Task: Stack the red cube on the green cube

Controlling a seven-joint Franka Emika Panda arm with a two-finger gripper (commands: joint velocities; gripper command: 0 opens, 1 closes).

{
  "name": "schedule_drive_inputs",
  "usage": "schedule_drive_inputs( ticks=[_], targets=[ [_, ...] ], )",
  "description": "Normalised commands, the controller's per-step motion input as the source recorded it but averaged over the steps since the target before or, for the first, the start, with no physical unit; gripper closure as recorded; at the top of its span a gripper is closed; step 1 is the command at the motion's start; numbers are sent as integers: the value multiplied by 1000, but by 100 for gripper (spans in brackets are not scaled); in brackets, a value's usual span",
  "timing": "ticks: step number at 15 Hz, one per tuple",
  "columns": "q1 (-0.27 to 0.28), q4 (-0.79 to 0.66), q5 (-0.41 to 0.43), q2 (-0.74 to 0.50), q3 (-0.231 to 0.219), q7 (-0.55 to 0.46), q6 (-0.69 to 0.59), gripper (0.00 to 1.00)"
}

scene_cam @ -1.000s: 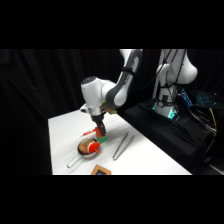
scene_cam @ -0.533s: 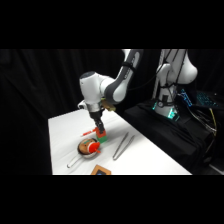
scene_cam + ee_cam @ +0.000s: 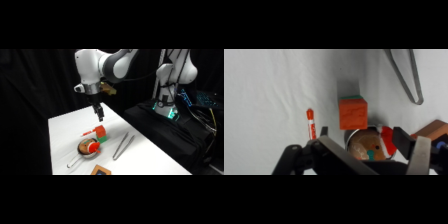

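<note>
The red cube (image 3: 101,131) rests on top of the green cube (image 3: 103,140) near the middle of the white table. In the wrist view the red cube (image 3: 353,113) faces me, and only a thin green edge of the green cube (image 3: 352,96) peeks out past it. My gripper (image 3: 100,114) hangs a little above the stack, open and holding nothing. Seen from the wrist, the gripper (image 3: 360,132) has its two fingers spread wide, clear of the red cube.
A thin red stick (image 3: 87,133) lies left of the stack. A rounded red-and-tan object sits in a metal bowl (image 3: 87,148) just in front. Metal tongs (image 3: 121,146) lie to the right. A brown block (image 3: 101,171) sits at the table's front edge.
The gripper has risen straight up from the red cube, which stays on the green cube. Nothing else has moved.
</note>
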Motion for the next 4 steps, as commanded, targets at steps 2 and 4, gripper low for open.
schedule_drive_inputs(
  ticks=[2, 4],
  targets=[
    [13, 128, -60, -248, 3, -19, -400, 0],
    [6, 133, -20, -166, 13, -55, -334, 0]
  ],
)
